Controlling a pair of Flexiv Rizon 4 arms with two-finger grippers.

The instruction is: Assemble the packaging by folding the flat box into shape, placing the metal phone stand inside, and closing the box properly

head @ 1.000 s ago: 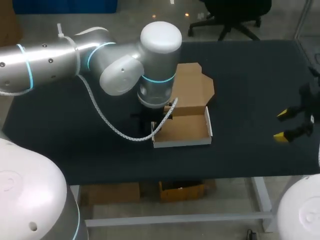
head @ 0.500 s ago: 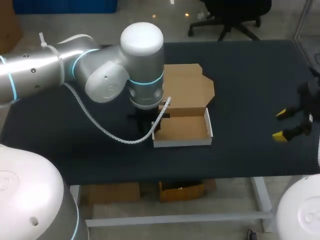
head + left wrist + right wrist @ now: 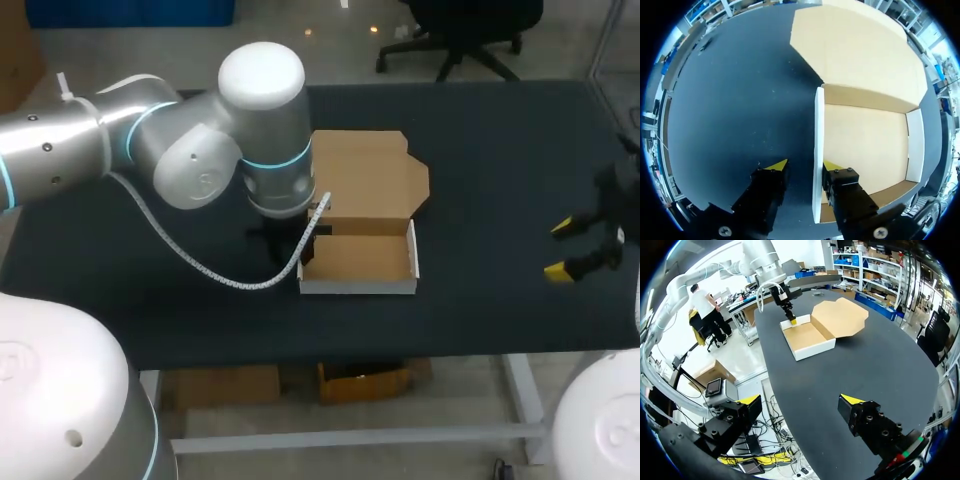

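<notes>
From my station I see the box (image 3: 357, 258) near the middle of the black table (image 3: 500, 150), folded into an open tray with white outer walls and a brown floor. Its lid (image 3: 365, 180) lies flat on the table on the far side, joined along the far wall. My left arm comes in from the left and points down at the tray's left wall (image 3: 818, 150). The left gripper (image 3: 805, 166) is spread and straddles that wall, one finger outside over the table and the other inside the tray close to the wall, so it is not pinching the wall. A white coiled cable (image 3: 210, 268) hangs from that arm. My right gripper (image 3: 563, 250) hangs over the table's right side, well apart from the box, fingers spread with nothing between them.
</notes>
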